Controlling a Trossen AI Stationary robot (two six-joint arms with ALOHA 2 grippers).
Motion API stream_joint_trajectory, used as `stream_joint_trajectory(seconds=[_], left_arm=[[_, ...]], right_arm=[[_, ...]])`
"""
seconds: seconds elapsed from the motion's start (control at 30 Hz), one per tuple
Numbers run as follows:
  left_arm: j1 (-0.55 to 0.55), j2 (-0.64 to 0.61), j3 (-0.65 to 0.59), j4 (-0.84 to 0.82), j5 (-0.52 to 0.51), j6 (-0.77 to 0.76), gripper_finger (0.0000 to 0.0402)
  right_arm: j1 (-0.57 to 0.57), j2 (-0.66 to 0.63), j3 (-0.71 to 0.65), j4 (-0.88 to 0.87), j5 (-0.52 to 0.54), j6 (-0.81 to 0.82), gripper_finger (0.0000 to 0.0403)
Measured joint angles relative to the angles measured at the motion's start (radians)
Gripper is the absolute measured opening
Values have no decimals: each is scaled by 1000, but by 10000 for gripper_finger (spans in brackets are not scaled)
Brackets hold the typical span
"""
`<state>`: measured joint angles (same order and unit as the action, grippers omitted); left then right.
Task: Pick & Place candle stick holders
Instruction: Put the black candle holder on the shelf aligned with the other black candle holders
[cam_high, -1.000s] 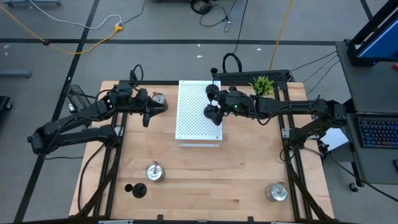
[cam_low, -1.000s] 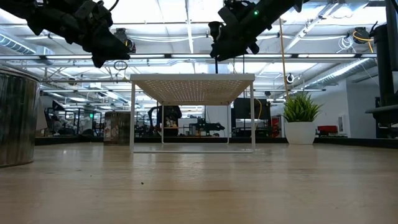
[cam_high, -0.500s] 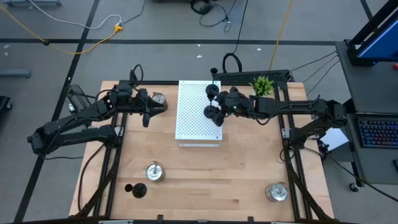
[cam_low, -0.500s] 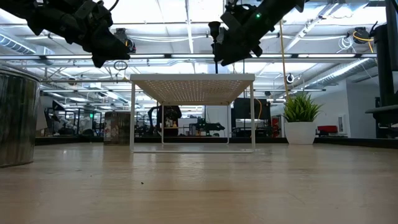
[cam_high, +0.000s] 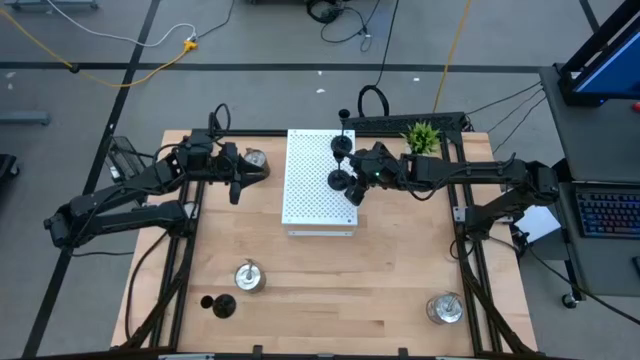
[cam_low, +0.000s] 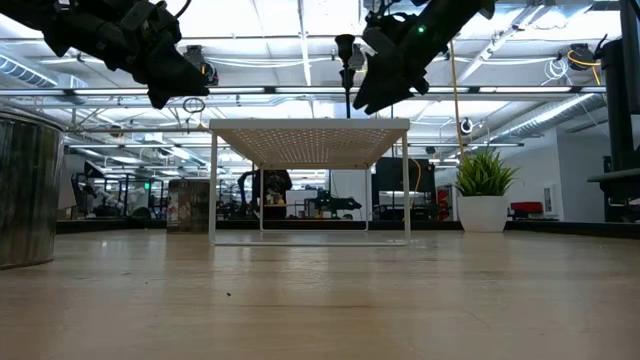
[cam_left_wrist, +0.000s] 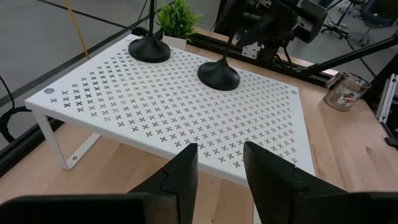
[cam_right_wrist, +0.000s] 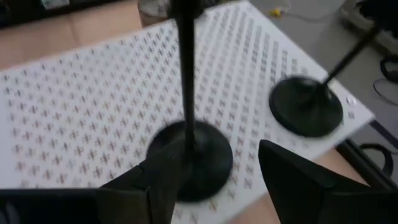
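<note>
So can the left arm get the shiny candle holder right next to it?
Probably yes. The left gripper hovers open beside the silver holder, left of the white board, with nothing visible between them.

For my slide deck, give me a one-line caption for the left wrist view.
Two black candle stick holders stand on the white perforated board, seen past the left gripper.

Grey floor (cam_high: 250, 45), yellow cable (cam_high: 100, 62), bright ceiling lights (cam_low: 250, 20)
</note>
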<state>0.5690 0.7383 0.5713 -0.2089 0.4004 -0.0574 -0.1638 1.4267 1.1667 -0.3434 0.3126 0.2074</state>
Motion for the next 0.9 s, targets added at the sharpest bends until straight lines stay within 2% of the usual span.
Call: stream_joint_trajectory(seconds=[0.23,0.67,0.77,0.9], left_arm=[[0,0,0,0,-1,0,133],[0,0,0,-6,-3,-1,133],[0,0,0,-6,-3,0,133],[0,0,0,-6,-6,0,133]], right_arm=[[0,-32,1,-89,-1,28,208],[0,-112,0,-478,-1,252,206],[0,-127,0,-521,0,271,192],[0,-151,0,-527,3,263,150]])
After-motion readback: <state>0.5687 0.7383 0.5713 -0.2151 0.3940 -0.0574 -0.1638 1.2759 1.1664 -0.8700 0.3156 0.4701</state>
